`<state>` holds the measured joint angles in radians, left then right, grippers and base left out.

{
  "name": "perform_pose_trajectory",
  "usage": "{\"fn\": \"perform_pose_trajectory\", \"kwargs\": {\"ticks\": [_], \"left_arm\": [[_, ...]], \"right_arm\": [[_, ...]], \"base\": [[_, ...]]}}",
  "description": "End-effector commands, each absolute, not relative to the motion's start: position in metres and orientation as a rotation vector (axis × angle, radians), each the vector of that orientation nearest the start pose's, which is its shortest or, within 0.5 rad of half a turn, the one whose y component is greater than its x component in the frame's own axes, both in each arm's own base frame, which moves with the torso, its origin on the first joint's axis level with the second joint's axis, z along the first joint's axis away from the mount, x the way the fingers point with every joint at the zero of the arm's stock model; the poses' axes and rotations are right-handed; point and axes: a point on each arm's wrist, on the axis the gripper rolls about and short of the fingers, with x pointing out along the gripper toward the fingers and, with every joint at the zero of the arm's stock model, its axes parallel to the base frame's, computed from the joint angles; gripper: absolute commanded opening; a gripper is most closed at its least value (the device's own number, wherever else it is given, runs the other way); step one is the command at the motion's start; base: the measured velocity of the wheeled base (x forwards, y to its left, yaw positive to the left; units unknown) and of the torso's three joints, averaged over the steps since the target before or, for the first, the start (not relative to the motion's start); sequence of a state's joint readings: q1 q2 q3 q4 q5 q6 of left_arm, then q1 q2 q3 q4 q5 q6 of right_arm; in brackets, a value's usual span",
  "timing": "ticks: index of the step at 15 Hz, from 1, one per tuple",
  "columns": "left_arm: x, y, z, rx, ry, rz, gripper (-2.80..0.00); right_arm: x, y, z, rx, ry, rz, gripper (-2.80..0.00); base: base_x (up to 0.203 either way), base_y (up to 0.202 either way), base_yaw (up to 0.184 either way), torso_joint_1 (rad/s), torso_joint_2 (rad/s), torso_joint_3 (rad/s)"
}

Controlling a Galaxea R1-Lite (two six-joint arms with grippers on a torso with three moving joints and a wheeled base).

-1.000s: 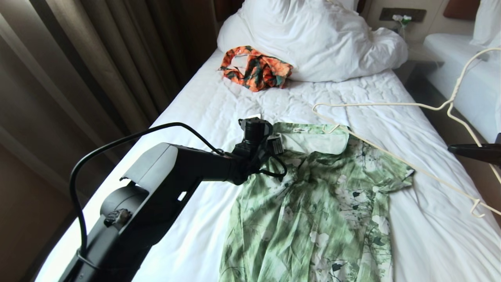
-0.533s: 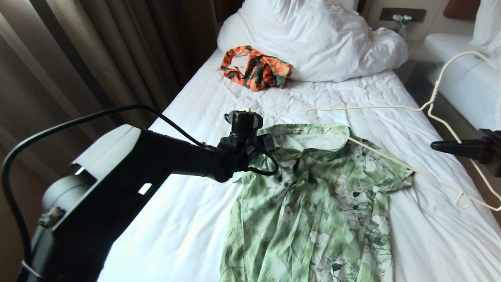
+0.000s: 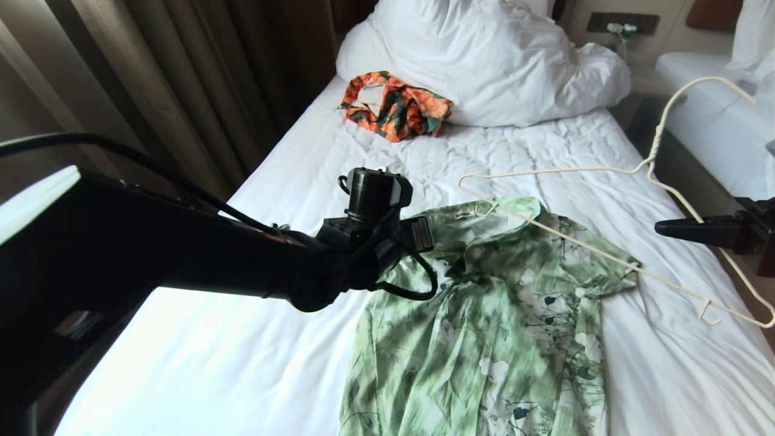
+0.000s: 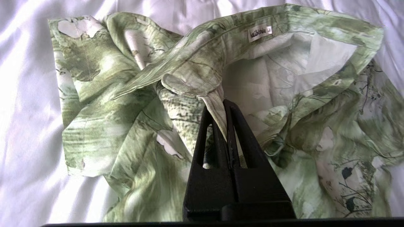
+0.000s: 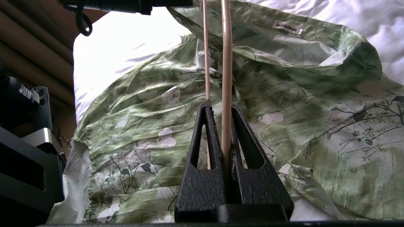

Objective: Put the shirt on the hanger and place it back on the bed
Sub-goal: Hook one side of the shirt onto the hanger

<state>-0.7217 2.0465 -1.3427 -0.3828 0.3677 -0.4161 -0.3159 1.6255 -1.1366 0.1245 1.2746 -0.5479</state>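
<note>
The green floral shirt [image 3: 496, 315] lies face up on the bed [image 3: 290, 181], collar toward the pillows. My left gripper [image 4: 221, 105] is shut on a fold of the shirt's front edge just below the collar, holding it up so the neck gapes; the neck label [image 4: 259, 33] shows inside. In the head view the left wrist hides those fingers. My right gripper [image 3: 661, 228] reaches in from the right, shut on the cream wire hanger [image 3: 605, 254]. The hanger [image 5: 226, 63] hangs slanted above the shirt [image 5: 284, 104], its far end with the notch hook over the collar opening.
An orange and dark green garment [image 3: 396, 112] lies against the big white pillow [image 3: 496, 60] at the head of the bed. Brown curtains [image 3: 151, 91] run along the left side. A second white bed [image 3: 714, 115] stands at the right across a dark gap.
My left arm has swung up and back, lifting the shirt's collar edge. The right gripper has carried the hanger leftward, so its end is now over the collar.
</note>
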Motion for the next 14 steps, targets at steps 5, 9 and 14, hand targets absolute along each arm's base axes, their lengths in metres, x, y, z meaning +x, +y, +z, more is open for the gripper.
{"fn": "perform_pose_trajectory", "kwargs": {"ticks": [5,9,14], "left_arm": [[0.297,-0.271,0.198,-0.272,0.314,-0.309,-2.8],[0.294,-0.269,0.207,-0.287,0.294,-0.317,-2.8],[0.289,-0.268,0.215,-0.297,0.278,-0.329,-2.8]], "right_arm": [[0.294,-0.033,0.219,-0.085,0.226,1.048,-2.8],[0.307,-0.026,0.211,-0.099,0.239,1.047,-2.8],[0.319,-0.022,0.203,-0.114,0.236,1.048,-2.8]], "base": [[0.0,0.0,0.0,0.0,0.0,0.0],[0.0,0.0,0.0,0.0,0.0,0.0],[0.0,0.0,0.0,0.0,0.0,0.0]]}}
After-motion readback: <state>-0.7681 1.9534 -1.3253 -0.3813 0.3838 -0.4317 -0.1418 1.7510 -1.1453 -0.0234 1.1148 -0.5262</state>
